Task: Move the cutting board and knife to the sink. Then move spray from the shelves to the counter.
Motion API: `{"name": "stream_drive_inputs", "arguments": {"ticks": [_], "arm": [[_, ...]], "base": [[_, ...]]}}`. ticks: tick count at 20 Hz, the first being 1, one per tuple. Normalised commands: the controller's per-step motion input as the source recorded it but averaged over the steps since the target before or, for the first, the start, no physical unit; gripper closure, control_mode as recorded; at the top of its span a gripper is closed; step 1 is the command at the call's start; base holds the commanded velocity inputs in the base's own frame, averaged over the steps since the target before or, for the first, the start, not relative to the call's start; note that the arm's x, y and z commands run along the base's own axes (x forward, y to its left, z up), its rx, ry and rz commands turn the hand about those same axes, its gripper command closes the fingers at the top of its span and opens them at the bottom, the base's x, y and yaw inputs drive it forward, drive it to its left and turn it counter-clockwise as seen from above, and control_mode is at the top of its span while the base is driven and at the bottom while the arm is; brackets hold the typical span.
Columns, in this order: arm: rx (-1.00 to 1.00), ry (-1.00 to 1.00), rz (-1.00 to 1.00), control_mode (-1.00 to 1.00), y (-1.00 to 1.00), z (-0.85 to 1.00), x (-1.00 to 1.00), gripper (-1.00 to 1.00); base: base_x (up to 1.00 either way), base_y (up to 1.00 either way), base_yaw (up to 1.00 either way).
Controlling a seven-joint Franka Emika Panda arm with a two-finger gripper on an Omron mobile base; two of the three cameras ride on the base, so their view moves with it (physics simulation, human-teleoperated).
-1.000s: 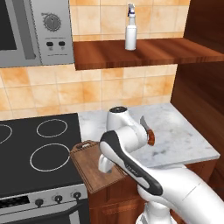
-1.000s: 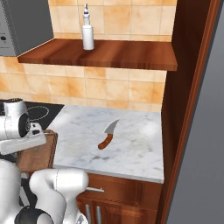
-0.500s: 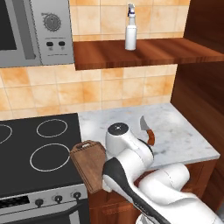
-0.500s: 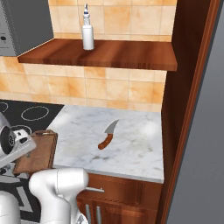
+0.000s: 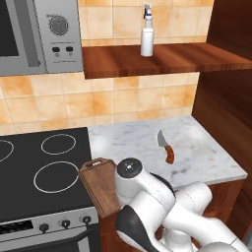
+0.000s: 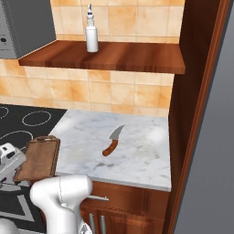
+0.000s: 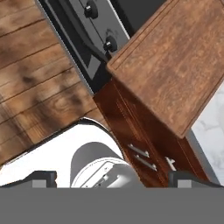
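Two task items lie on the marble bench (image 5: 206, 152): a brown wooden cutting board (image 5: 100, 186) and a small knife (image 5: 166, 146). The cutting board sits at the bench's front left corner, beside the black stovetop (image 5: 39, 172), with its loop handle toward the back wall and its front end jutting out past the bench's front edge. From the hand view, the same board (image 7: 175, 65) overhangs the reddish-brown cabinet front (image 7: 140, 135), with the oven's control knobs (image 7: 110, 43) just beside it and a wooden floor (image 7: 39, 87) below. The knife rests well apart from the board, near the middle of the bench, its silver blade pointing toward the tiled back wall and its reddish-brown handle toward the front edge. A white spray bottle (image 5: 147, 37) stands upright on the wooden wall shelf (image 5: 162, 59) above the bench, toward the shelf's back edge. A grey microwave (image 5: 44, 34) hangs to the left of the shelf. The robot's white arm is folded low in front of the bench. Its end effector (image 7: 111, 177) is spread fully open, holding nothing, its two dark fingertips (image 7: 43, 178) wide apart, looking down at the board's overhanging end.
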Motion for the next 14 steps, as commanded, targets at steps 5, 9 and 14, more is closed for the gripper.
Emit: {"name": "stream_drive_inputs", "arguments": {"ticks": [5, 9, 14], "arm": [[-0.12, -0.25, 0.02, -1.0, 0.18, -0.11, -0.25, -1.0], [-0.11, -0.35, 0.0, -1.0, 0.12, -0.17, -0.05, -1.0], [-0.07, -0.35, 0.0, -1.0, 0.08, -0.12, 0.0, -1.0]], "base": [[0.0, 0.0, 0.0], [0.0, 0.0, 0.0], [0.0, 0.0, 0.0]]}}
